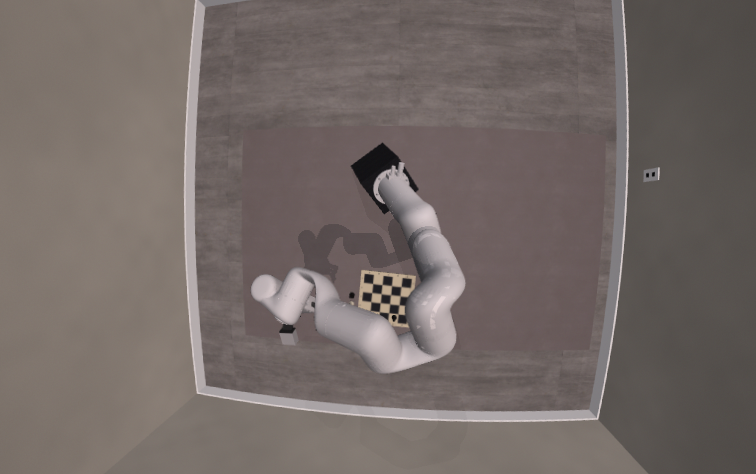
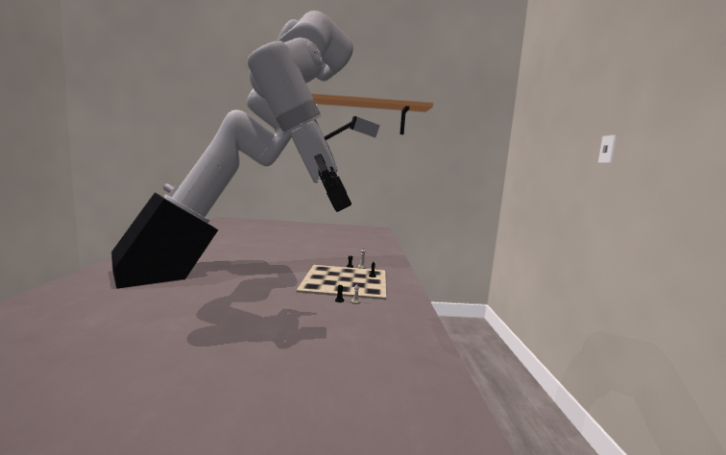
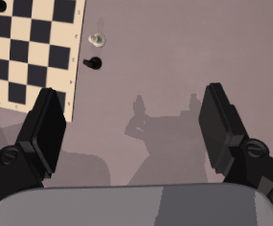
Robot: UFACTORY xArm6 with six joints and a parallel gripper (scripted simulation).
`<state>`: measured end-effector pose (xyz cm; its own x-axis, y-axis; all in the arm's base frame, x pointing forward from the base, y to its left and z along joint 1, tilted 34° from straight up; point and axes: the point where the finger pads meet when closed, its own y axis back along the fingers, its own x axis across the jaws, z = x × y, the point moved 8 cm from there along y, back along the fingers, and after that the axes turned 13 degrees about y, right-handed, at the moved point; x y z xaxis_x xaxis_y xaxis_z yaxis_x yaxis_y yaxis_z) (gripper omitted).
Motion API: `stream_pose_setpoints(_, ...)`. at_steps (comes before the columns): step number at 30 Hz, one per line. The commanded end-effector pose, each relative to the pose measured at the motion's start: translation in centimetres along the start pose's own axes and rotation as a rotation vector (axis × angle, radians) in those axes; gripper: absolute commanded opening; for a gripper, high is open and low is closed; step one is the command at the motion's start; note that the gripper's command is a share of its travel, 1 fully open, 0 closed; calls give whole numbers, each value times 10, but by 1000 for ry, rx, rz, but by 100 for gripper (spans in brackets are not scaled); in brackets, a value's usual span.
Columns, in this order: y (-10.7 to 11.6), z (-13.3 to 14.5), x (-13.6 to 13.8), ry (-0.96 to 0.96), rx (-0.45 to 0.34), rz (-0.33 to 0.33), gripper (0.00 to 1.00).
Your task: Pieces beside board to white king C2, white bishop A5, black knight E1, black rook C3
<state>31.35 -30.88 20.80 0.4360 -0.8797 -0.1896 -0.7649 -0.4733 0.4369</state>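
Note:
The chessboard [image 1: 359, 300] [image 2: 303, 291] [image 3: 75, 72] lies flat. Beside its near edge in the exterior view stand a black piece [image 1: 351, 294] [image 2: 339, 294] [image 3: 95, 62], which looks like the knight, and a white piece [image 1: 351, 303] [image 2: 355, 295] [image 3: 98, 39], which looks like the bishop. Beyond the far edge stand a tall white piece [image 2: 362, 259], likely the king, and a short black piece [image 2: 350, 261], likely the rook. My gripper [image 2: 343, 207] [image 3: 131, 103] is wide open and empty, high above the table. In the wrist view the beside-board pair is up and left of centre between the fingers.
Another black piece [image 1: 393, 317] [image 2: 373, 271] [image 3: 0, 6] stands upright on the board; its type is unclear. The black base block [image 1: 376, 157] [image 2: 157, 249] carries the arm. The table's edge runs close past the board. The arm covers the board's right part in the top view.

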Motion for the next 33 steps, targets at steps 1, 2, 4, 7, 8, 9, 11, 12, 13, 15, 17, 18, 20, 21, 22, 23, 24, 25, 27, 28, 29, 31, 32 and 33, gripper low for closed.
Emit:
stream_pose_setpoints(1, 1, -1, 1, 2, 0, 2, 100)
stream_pose_setpoints(2, 1, -1, 1, 2, 0, 2, 100)
stream_pose_setpoints(4, 1, -1, 1, 2, 0, 2, 100)
stream_pose_setpoints(7, 1, -1, 1, 2, 0, 2, 100)
stream_pose_setpoints(8, 1, -1, 1, 2, 0, 2, 100)
stream_pose_setpoints(9, 1, -1, 1, 2, 0, 2, 100)
stream_pose_setpoints(11, 1, -1, 1, 2, 0, 2, 100)
stream_pose_setpoints(12, 1, -1, 1, 2, 0, 2, 100)
stream_pose_setpoints(13, 1, -1, 1, 2, 0, 2, 100)
stream_pose_setpoints(15, 1, -1, 1, 2, 0, 2, 100)
stream_pose_setpoints(17, 1, -1, 1, 2, 0, 2, 100)
stream_pose_setpoints(18, 1, -1, 1, 2, 0, 2, 100)
stream_pose_setpoints(20, 1, -1, 1, 2, -1, 2, 100)
stream_pose_setpoints(21, 0, -1, 0, 1, -2, 1, 100)
stream_pose_setpoints(22, 0, -2, 0, 0, -3, -1, 100)
stream_pose_setpoints(23, -1, -2, 0, -1, -6, -4, 100)
stream_pose_setpoints(24, -1, -3, -1, -3, -9, -8, 100)
stream_pose_setpoints(25, -3, -3, -2, -5, -13, -12, 100)
stream_pose_setpoints(27, -6, -5, -4, -12, -25, -25, 100)
stream_pose_setpoints(28, -8, -6, -6, -16, -33, -33, 100)
stream_pose_setpoints(29, -10, -8, -8, -21, -43, -42, 100)
stream_pose_setpoints(31, -16, -12, -12, -34, -67, -65, 100)
stream_pose_setpoints(32, -19, -14, -15, -41, -82, -78, 100)
stream_pose_setpoints(33, -19, -14, -15, -41, -82, -78, 100)
